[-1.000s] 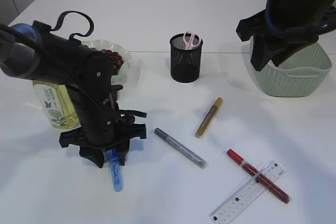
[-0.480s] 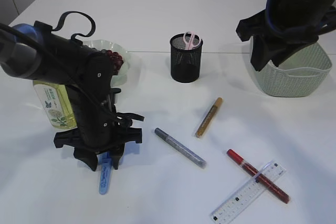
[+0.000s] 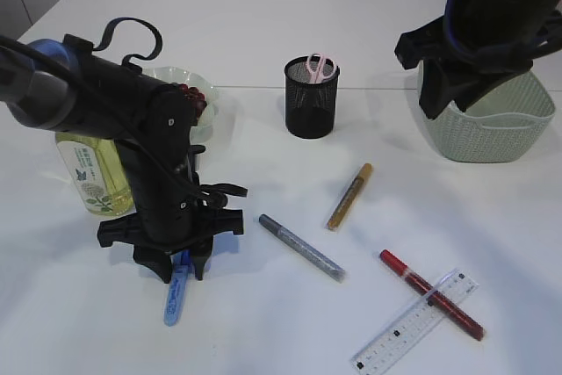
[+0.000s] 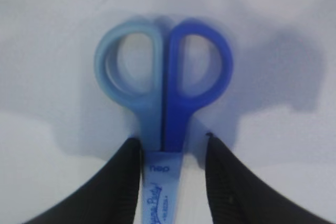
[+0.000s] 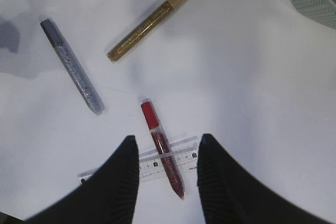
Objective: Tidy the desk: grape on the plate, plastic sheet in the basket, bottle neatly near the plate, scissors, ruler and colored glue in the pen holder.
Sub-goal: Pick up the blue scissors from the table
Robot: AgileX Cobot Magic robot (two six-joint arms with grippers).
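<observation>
blue scissors [image 3: 175, 294] still lying flat — left gripper [image 3: 173, 263] narrower

The blue scissors [image 4: 163, 100] carry a small printed word that seems to read "deli" on their sheath just below the handles, with illegible script lettering under it. The ruler [image 5: 173, 159] shows tiny scale figures too small to read.

Exterior cam looks down at a slant across the white table [image 3: 263, 32] from the near edge, taking in both arms. Left wrist cam sits very close, straight down on the blue-handled scissors [image 4: 163, 93], also seen exterior [image 3: 174, 294]. Right wrist cam hangs high, looking down on the red glue pen [image 5: 161, 148] and clear plastic ruler [image 5: 181, 157], shared with exterior.
</observation>
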